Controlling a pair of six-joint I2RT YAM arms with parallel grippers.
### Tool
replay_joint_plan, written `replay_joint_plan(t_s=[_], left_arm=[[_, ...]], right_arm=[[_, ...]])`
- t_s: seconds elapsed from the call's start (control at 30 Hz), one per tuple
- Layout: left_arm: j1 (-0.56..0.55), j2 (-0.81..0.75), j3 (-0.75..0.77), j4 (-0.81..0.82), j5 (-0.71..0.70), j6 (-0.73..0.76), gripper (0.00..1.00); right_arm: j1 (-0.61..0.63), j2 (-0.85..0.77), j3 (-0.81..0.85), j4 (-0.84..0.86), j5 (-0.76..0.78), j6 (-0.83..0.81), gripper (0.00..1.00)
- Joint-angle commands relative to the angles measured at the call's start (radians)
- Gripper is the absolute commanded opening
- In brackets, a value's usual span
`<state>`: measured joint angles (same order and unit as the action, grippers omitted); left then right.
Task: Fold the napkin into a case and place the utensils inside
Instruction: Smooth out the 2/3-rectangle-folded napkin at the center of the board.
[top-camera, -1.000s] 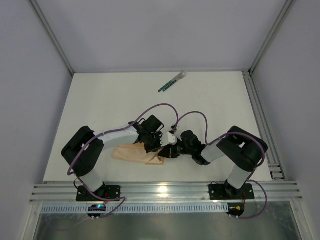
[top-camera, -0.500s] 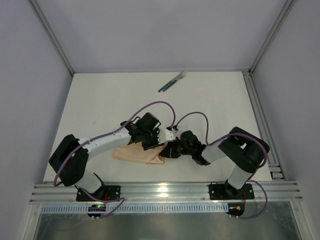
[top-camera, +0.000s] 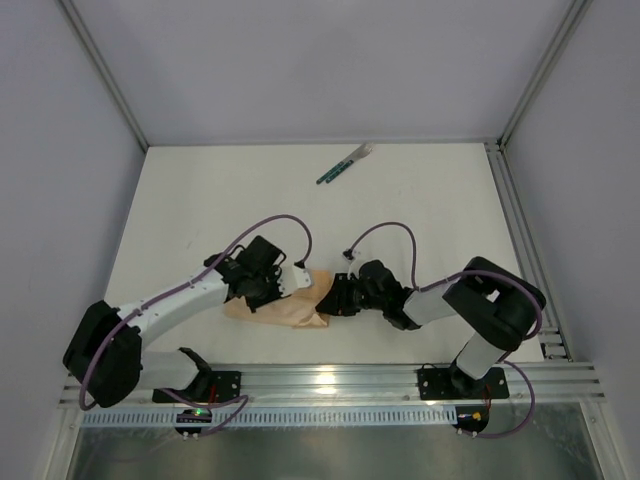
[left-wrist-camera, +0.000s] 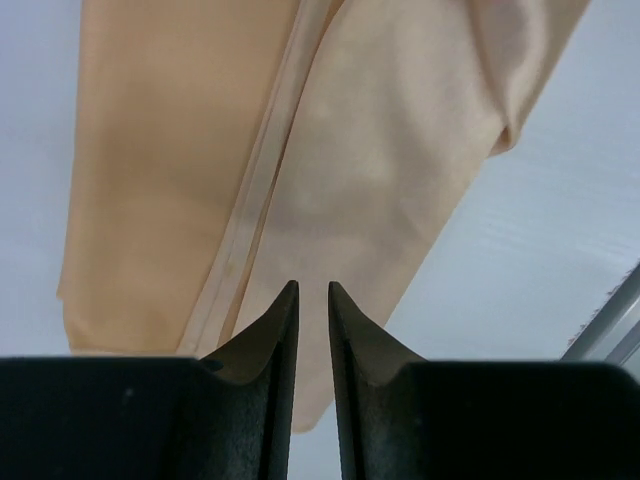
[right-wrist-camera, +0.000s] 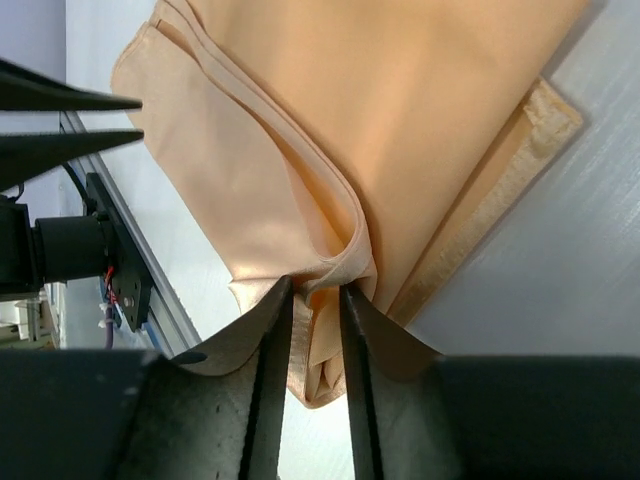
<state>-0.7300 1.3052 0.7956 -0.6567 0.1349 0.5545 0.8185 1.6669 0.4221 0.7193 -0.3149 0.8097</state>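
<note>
The peach-tan napkin (top-camera: 288, 308) lies folded into a narrow strip near the table's front edge. Its layers and hemmed border fill the left wrist view (left-wrist-camera: 370, 170) and the right wrist view (right-wrist-camera: 400, 120). My left gripper (top-camera: 298, 282) hovers low at the strip's left half, its jaws (left-wrist-camera: 311, 285) a narrow slit apart with nothing between them. My right gripper (top-camera: 331, 300) is at the strip's right end. Its jaws (right-wrist-camera: 316, 283) stand slightly parted around a loose bunched fold of the cloth. The utensils (top-camera: 345, 163), dark green with a pale end, lie far back on the table.
An aluminium rail (top-camera: 320, 380) runs along the front edge beside both arm bases. A second rail (top-camera: 520, 250) borders the right side. Purple cables (top-camera: 385, 232) loop above both wrists. White table (top-camera: 200, 200) stretches between the napkin and the utensils.
My left arm has drawn back to the left, uncovering the napkin's middle. The right jaws, shut on the fold before, have parted slightly. The right arm has barely shifted.
</note>
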Motion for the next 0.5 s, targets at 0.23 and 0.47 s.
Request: replay_joint_plan(t_s=[0.23,0.47], left_arm=[[0.174,-0.179,-0.081,-0.089,-0.063,0.010,0.19],[0.188,-0.205,-0.107,-0.100,-0.080,-0.011,0.20]], right_arm=[[0.008,-0.211,0.063,-0.303,0.121,-0.109,0.47],[0.016,-0.370,0.135,-0.616,0.267,-0.248,0.50]])
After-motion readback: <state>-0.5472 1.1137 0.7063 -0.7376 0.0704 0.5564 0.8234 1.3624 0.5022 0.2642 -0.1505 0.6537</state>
